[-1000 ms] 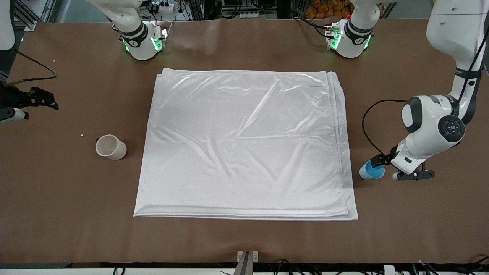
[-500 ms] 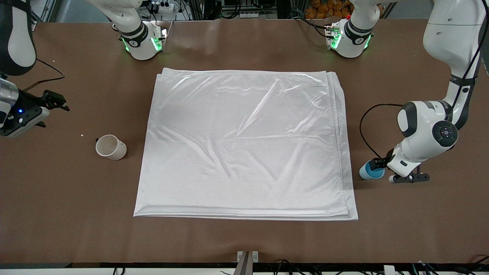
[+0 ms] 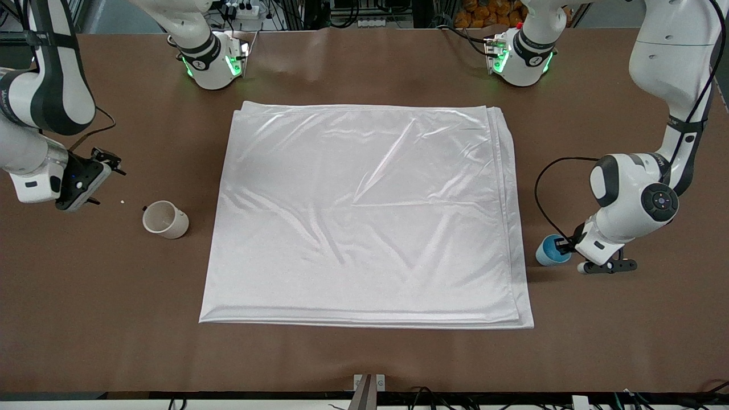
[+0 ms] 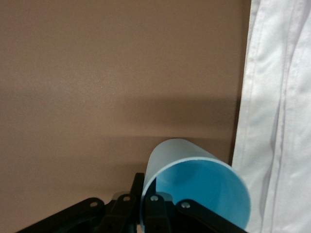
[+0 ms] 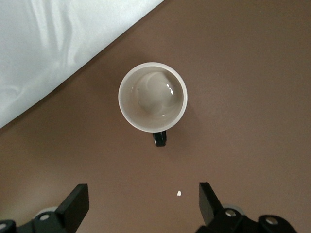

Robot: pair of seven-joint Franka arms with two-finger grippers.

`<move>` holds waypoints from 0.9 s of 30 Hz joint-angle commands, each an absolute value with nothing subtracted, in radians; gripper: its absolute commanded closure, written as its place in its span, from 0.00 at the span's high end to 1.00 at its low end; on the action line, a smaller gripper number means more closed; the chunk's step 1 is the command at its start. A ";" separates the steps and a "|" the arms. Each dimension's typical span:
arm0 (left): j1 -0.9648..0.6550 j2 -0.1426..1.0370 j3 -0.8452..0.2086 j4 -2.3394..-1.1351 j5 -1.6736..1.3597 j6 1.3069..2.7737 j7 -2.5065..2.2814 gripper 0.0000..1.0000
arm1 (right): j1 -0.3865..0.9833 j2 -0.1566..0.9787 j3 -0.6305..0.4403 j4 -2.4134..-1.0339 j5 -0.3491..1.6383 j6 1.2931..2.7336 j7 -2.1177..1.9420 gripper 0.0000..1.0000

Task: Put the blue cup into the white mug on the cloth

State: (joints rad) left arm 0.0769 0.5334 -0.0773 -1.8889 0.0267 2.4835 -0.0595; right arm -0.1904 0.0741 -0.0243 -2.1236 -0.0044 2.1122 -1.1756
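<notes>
Front view: left tool (image 3: 564,246) down at the blue cup (image 3: 551,251), now pinched shut on its rim after being open a moment ago. Cup standing on the bench (image 3: 364,359), just beside the cloth (image 3: 364,210) at the left arm's end. Looks like the grab is done and lifting comes next. Right tool (image 3: 108,165) now in over the bench near the white mug (image 3: 165,220), closer than a second ago, wide open, holding nothing. Mug on the bench too, not on the cloth, at the right arm's end.

Left wrist view: fingers (image 4: 154,208) squeezed on the cup (image 4: 199,187) rim, one inside, one outside. Cloth (image 4: 282,116) edge close by.

Right wrist view: open fingers (image 5: 75,204) apart, mug (image 5: 152,96) empty, dark handle toward the tool. Small white crumb (image 5: 179,193) between.
</notes>
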 commanded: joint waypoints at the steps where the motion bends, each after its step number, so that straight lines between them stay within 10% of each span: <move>1: 0.080 0.528 -0.081 -1.888 0.008 2.488 -0.040 0.00 | -0.207 0.126 -0.017 -2.129 0.006 2.171 -1.275 1.00; 18: 0.077 0.331 -0.121 -1.829 0.009 2.251 -0.035 0.00 | -0.255 0.216 -0.015 -2.223 0.009 2.341 -1.355 1.00; 27: 0.068 0.321 -0.138 -1.583 0.008 1.918 -0.049 0.00 | -0.261 0.255 -0.012 -2.243 0.012 2.359 -1.356 1.00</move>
State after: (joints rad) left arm 0.0728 0.3119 -0.1272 -1.7160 0.0265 2.0668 -0.0561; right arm -0.2481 0.2496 -0.0256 -2.2243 -0.0043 2.3402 -1.3300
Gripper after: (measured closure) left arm 0.956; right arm 0.000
